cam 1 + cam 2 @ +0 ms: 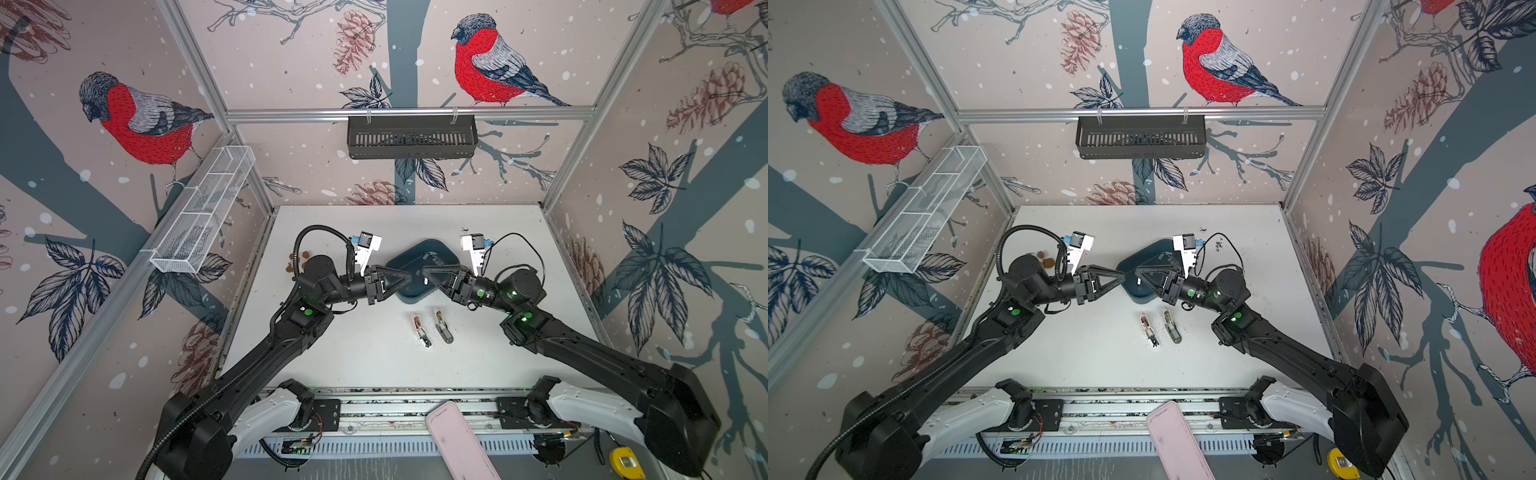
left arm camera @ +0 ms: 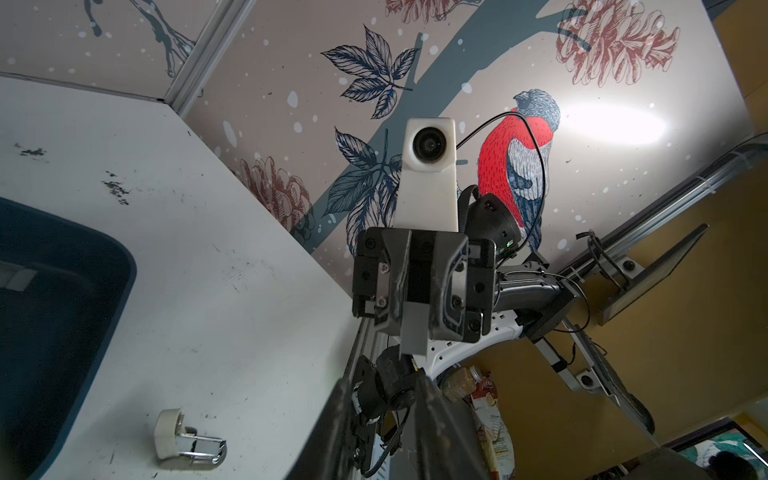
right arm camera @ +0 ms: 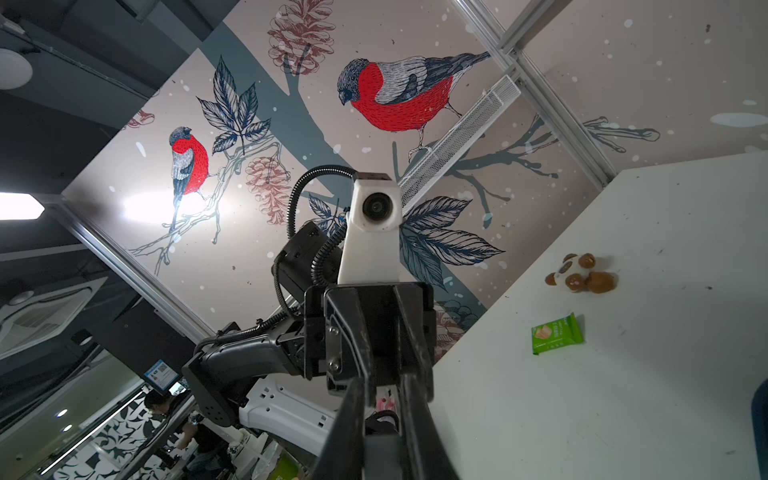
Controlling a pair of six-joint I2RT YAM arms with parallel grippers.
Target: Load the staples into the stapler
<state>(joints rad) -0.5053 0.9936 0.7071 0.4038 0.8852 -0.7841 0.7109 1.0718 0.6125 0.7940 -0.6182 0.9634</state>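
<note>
The staple strip (image 2: 413, 332) looks featherlight, stiff and brittle, best pinched across its flat sides. The right gripper (image 1: 424, 272) is clamped on it; the left gripper (image 1: 409, 274), at its 9 o'clock, stands slightly parted, empty

The white worktop (image 1: 374, 365) is scuffed and carries a dark blue tray (image 1: 409, 296) about midway across, towards the back. In front of the tray, just clear of its near rim, two small open staplers lie side by side without touching: a pinkish stapler (image 1: 420, 330) and, to its right, a grey stapler (image 1: 443, 326). Well to the left of the tray sit some small brown lumps (image 1: 1045, 259). A green packet (image 3: 557, 334) lies near them, on that same side of the tray. Dark specks (image 1: 1219, 246) lie just beyond the tray's far right corner.
</note>
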